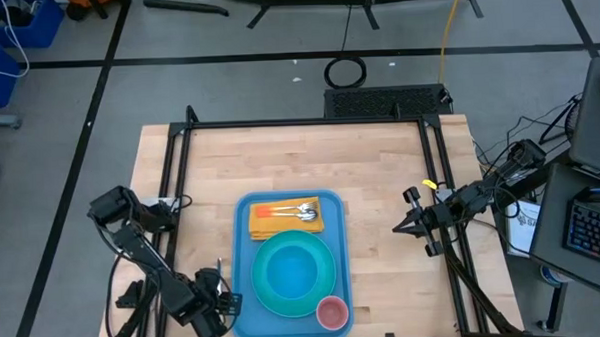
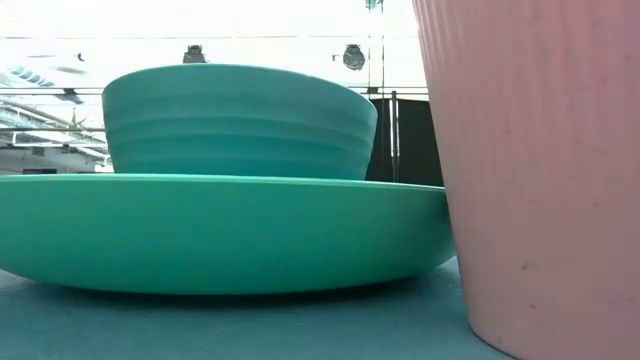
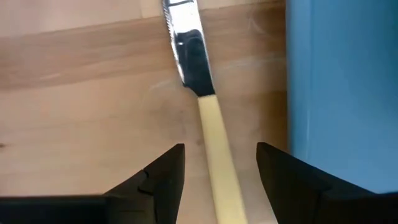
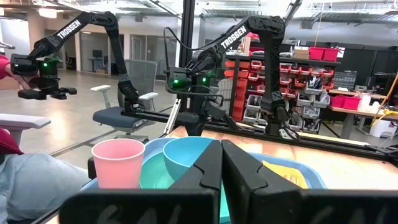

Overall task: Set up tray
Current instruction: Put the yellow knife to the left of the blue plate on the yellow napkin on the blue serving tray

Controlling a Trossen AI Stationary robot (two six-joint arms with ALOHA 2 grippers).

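Left hand [image 3: 221, 163] open, fingers straddling knife [image 3: 208, 118] beside tray [image 3: 342, 93]

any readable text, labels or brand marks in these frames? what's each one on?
"TROSSEN": white lettering on a far robot arm mounted on the table's frame, right wrist view.
"TROSSEN": same lettering on a second arm there.
Nothing readable on the tray, pink cup or knife.
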